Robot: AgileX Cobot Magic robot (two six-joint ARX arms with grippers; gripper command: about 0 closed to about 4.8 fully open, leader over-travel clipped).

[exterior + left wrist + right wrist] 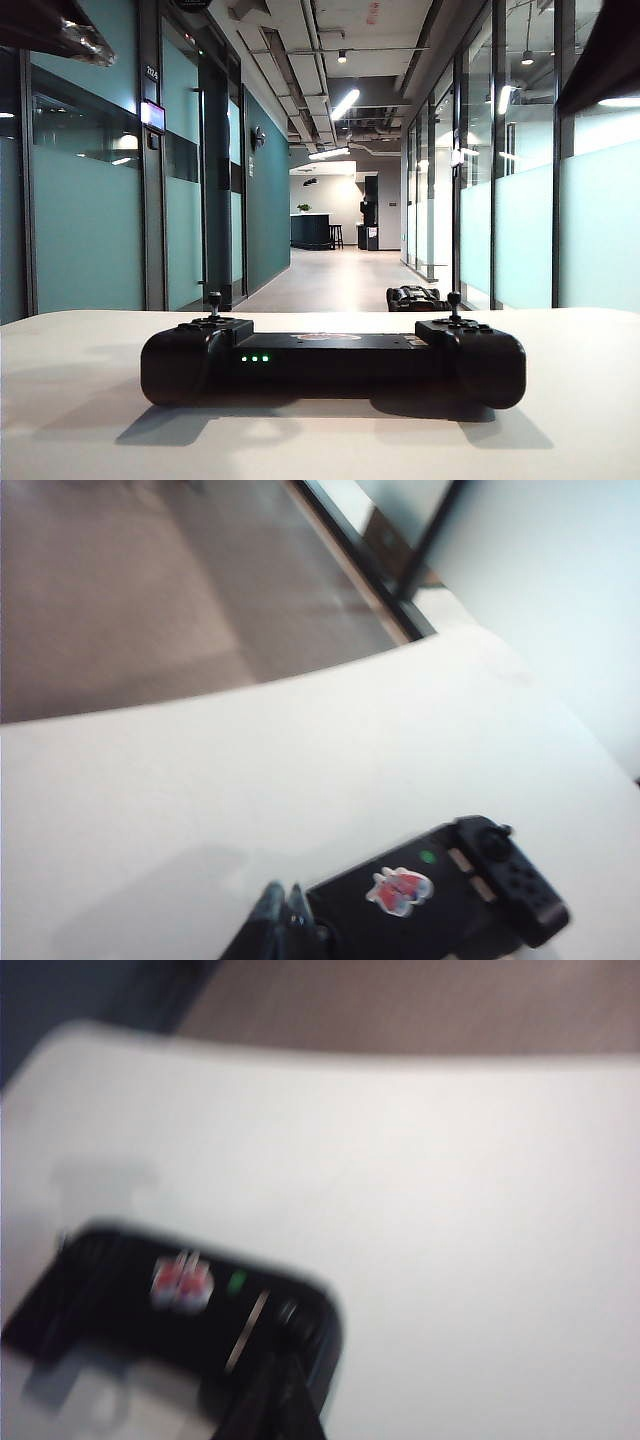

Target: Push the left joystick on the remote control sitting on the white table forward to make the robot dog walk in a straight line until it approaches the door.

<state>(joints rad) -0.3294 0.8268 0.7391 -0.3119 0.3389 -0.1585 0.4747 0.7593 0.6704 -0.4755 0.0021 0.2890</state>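
The black remote control (332,360) lies on the white table (80,400), green lights facing me. Its left joystick (214,301) stands upright and untouched. The robot dog (414,297) lies folded on the corridor floor beyond the table's far edge. In the left wrist view my left gripper (283,906) is shut and empty, hovering above the remote control (440,900) left of its reddish logo; the left joystick does not show there. In the blurred right wrist view my right gripper (288,1395) is shut, hanging over the remote control's (120,1300) right end. Both arms show only as dark shapes (55,28) in the exterior view's top corners.
A long corridor (335,270) runs straight ahead between teal glass walls and doors on both sides. The right joystick (454,300) also stands upright. The table's far edge (250,685) drops to the brown floor.
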